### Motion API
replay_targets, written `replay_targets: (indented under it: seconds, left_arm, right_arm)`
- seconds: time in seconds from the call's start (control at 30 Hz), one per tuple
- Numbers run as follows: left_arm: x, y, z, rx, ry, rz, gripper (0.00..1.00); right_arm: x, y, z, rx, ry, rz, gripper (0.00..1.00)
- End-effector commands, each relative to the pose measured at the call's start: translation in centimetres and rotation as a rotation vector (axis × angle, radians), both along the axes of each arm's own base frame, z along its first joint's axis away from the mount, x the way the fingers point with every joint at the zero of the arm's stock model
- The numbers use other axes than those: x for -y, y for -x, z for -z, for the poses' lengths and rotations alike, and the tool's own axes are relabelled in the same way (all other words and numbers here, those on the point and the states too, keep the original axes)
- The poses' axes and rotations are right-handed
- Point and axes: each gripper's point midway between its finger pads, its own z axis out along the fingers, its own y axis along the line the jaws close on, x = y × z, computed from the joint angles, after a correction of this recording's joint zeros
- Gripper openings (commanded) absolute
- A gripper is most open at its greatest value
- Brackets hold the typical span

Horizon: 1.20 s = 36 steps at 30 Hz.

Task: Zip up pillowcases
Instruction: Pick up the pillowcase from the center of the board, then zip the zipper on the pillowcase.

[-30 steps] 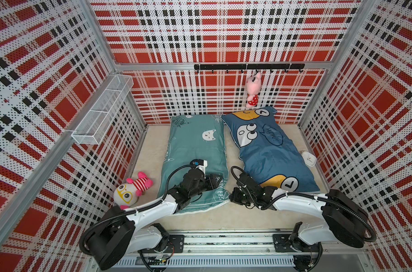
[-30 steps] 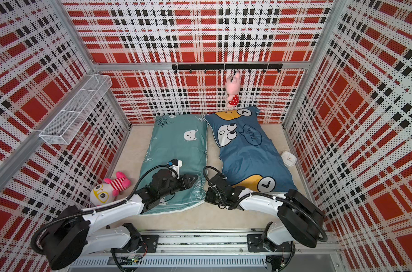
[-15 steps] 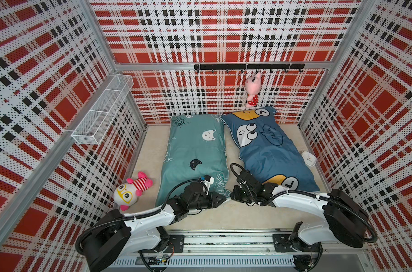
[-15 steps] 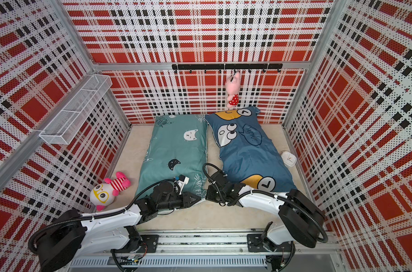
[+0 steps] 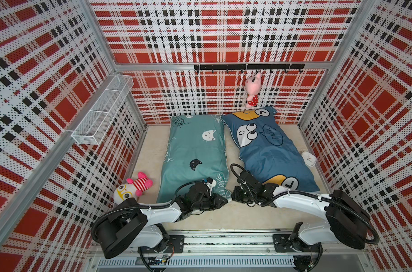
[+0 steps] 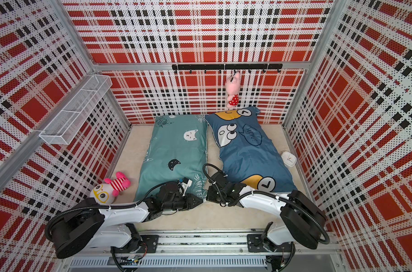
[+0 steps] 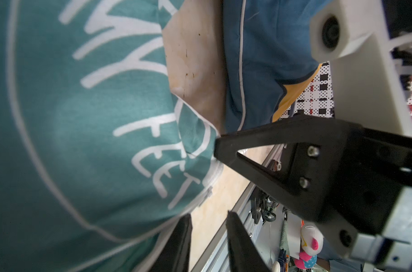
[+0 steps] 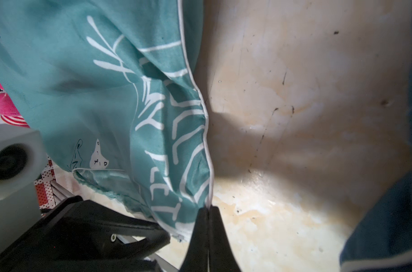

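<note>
Two pillowcases lie side by side on the beige floor: a teal one with cat faces (image 5: 195,150) (image 6: 174,150) and a blue one with cartoon faces (image 5: 271,150) (image 6: 247,150). Both grippers meet at the teal pillowcase's near right corner (image 7: 195,141) (image 8: 176,141). My right gripper (image 8: 208,207) (image 5: 233,196) (image 6: 208,196) is shut on that corner's white piped edge. My left gripper (image 7: 208,214) (image 5: 224,200) (image 6: 200,201) stands open beside the near seam, with only floor between its fingers. A small grey zip tab (image 7: 207,193) shows on that seam.
A yellow-faced plush with pink stripes (image 5: 132,190) lies near the left wall. A pink plush (image 5: 253,90) hangs from the black hook rail at the back. A white wire basket (image 5: 103,113) juts from the left wall. A small white object (image 5: 309,159) lies by the right wall.
My left gripper has come off the top of the teal pillowcase and dropped to its near right corner. Its jaws have narrowed. The right gripper has kept its grip on the corner.
</note>
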Motion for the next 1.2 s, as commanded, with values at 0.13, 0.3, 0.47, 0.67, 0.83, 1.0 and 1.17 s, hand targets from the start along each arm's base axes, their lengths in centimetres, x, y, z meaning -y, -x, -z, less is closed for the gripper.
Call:
replay_targets:
  seconds: [0.13, 0.3, 0.47, 0.67, 0.83, 1.0, 1.17]
  left_arm:
    - [1.6, -0.6, -1.2, 0.047, 0.041, 0.024, 0.35]
    - [1.9, -0.7, -1.0, 0.042, 0.041, 0.025, 0.33]
    - [1.8, -0.8, -0.9, 0.044, 0.037, 0.016, 0.28]
    - [1.7, -1.2, -0.9, 0.045, 0.040, 0.002, 0.24]
    - [1.7, -1.3, -0.9, 0.046, 0.036, -0.006, 0.21]
    - [1.7, -1.5, -1.0, 0.047, 0.039, -0.013, 0.20]
    - [1.7, -1.7, -0.9, 0.050, 0.037, -0.014, 0.25]
  right_arm:
    - [0.0, -0.7, -1.2, 0.030, -0.019, 0.020, 0.00]
    - [0.0, -0.6, -1.2, 0.030, -0.023, 0.020, 0.00]
    - [0.2, -0.5, -1.1, 0.028, -0.021, 0.023, 0.00]
    - [0.3, -0.4, -1.2, 0.029, -0.025, 0.026, 0.00]
    - [0.2, -0.3, -1.0, 0.024, -0.025, 0.021, 0.00]
    - [0.2, -0.2, -0.8, 0.019, -0.026, 0.018, 0.00]
    - [0.2, 0.0, -0.4, 0.007, -0.026, 0.012, 0.00]
